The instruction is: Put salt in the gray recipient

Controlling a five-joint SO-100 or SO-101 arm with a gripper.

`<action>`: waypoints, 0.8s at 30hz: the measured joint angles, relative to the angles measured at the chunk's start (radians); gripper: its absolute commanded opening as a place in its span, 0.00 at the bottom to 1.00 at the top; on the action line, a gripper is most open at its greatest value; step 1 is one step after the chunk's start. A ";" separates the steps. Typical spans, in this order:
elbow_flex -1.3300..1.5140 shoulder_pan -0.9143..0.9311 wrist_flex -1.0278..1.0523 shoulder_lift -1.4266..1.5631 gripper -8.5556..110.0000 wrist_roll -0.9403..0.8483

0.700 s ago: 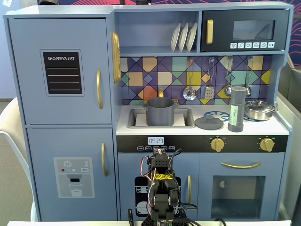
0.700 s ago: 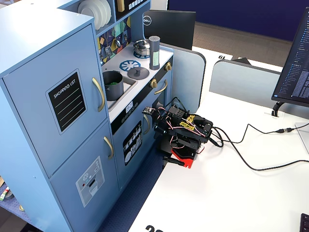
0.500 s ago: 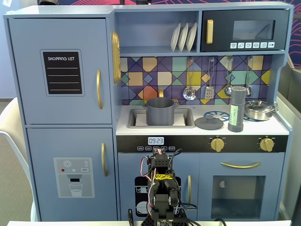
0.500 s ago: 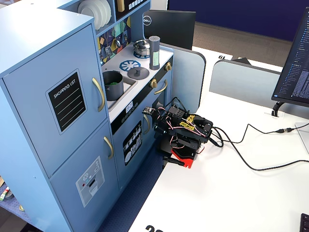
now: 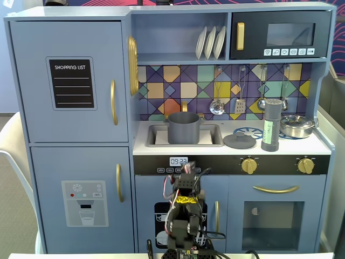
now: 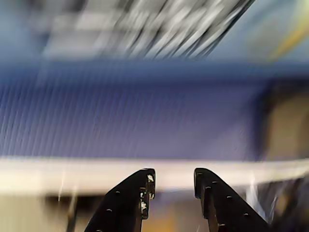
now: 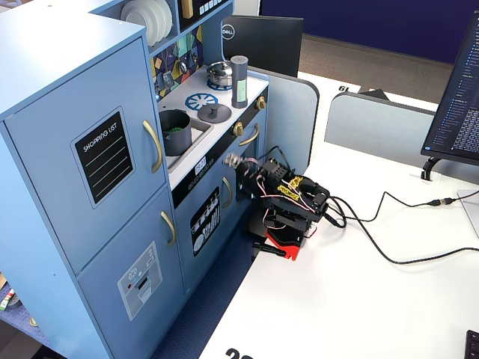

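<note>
The salt (image 5: 271, 125) stands upright on the right part of the toy kitchen's counter, a tall dark-gray shaker with a pale green label (image 7: 239, 81). The gray recipient (image 5: 184, 128) is a matte pot sitting in the sink (image 7: 174, 132). My arm (image 5: 183, 216) is low in front of the cabinet doors, well below the counter (image 7: 288, 206). In the blurred wrist view my gripper (image 6: 174, 176) is open, a narrow gap between its black fingers (image 6: 137, 200) and nothing in it. It faces the blue cabinet front, far from both objects.
A flat gray lid (image 5: 239, 141) lies between pot and shaker. A shiny steel pan (image 5: 297, 125) sits behind the shaker on the right. Utensils hang on the back wall (image 5: 240, 91). Cables (image 7: 389, 250) cross the white desk (image 7: 359, 307) behind the arm.
The arm's upper part has lifted and swung slightly from its folded pose toward the kitchen front. The salt and pot have not moved.
</note>
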 measured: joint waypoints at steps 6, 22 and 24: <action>-0.302 0.264 -0.098 -0.153 0.07 -0.025; -0.718 0.618 -0.792 -0.604 0.34 -0.028; -0.718 0.641 -0.911 -0.661 0.46 -0.009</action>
